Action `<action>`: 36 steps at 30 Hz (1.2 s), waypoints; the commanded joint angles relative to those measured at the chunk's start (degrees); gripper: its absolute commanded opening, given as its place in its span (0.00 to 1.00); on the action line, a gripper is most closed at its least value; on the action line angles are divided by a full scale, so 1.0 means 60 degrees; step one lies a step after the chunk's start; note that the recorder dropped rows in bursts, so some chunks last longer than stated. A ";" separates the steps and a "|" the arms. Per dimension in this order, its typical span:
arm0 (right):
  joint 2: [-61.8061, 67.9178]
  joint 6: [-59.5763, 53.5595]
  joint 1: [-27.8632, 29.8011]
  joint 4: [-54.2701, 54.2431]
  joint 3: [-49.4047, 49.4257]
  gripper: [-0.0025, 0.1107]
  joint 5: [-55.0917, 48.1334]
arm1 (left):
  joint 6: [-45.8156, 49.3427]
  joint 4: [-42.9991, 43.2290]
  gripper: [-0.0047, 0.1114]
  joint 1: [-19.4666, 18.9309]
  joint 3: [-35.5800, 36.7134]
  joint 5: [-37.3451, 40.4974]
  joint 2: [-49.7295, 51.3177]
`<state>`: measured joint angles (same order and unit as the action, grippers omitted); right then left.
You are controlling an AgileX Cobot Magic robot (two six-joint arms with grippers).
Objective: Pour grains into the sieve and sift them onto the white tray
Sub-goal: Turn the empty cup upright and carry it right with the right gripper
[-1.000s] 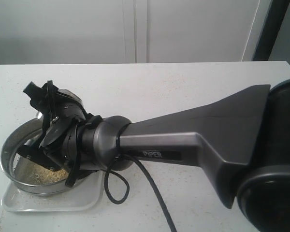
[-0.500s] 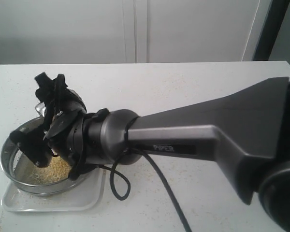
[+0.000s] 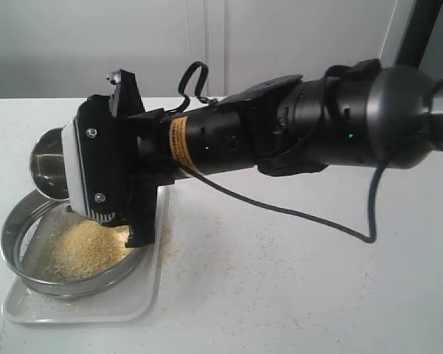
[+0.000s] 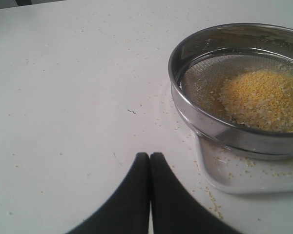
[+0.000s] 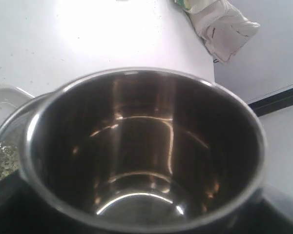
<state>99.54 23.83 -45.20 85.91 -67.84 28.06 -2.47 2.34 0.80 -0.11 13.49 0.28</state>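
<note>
The white speckled tabletop (image 3: pixel 295 280) is strewn with stray granules and backed by a white panelled wall (image 3: pixel 207 44). At the exterior view's lower left the sieve (image 3: pixel 13 254) sits on the white tray (image 3: pixel 81 311), with a golden heap of grains (image 3: pixel 81 249) on its mesh. The right gripper (image 3: pixel 81 177) jaws clasp an empty steel cup (image 3: pixel 48 166), tipped above the sieve. The left gripper (image 4: pixel 150 161) jaws are pressed together over bare tabletop.

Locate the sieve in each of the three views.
Exterior view: the sieve sits at the lower left of the picture, on the tray.
Left wrist view: upper right of the picture.
Right wrist view: a sliver of rim at the picture's left edge, behind the cup.
Shared landmark: the yellow grains inside it.
</note>
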 commanded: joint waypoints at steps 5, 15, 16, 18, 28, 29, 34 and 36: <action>-0.1445 0.0078 0.1494 -0.0072 0.1340 0.02 0.1165 | -0.0042 -0.0073 0.04 -0.0020 0.0018 -0.0020 -0.0047; -0.2025 0.0203 0.2563 -0.0219 0.2141 0.02 0.2514 | -0.0042 -0.0073 0.04 -0.0020 0.0018 -0.0020 -0.0047; -0.2043 0.0406 0.2767 -0.0242 0.2206 0.02 0.2514 | -0.0042 -0.0073 0.04 -0.0020 0.0018 -0.0020 -0.0047; -0.2043 0.1166 0.3106 -0.0242 0.2207 0.02 0.2380 | -0.0042 -0.0073 0.04 -0.0020 0.0018 -0.0020 -0.0047; -0.2022 0.3446 0.4496 -0.0294 0.2207 0.02 0.2061 | -0.0042 -0.0073 0.04 -0.0020 0.0018 -0.0020 -0.0047; -0.2022 0.3594 0.4627 -0.0294 0.2207 0.02 0.2080 | -0.0042 -0.0073 0.04 -0.0020 0.0018 -0.0020 -0.0047; -0.2004 0.3474 0.5299 -0.1475 0.2512 0.02 0.2515 | -0.0042 -0.0073 0.04 -0.0020 0.0018 -0.0020 -0.0047; -0.2004 0.3134 0.5568 -0.2423 0.2749 0.02 0.2495 | -0.0042 -0.0073 0.04 -0.0020 0.0018 -0.0020 -0.0047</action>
<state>87.85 44.48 -14.03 78.85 -52.94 42.31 -2.47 2.34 0.80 -0.11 13.49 0.28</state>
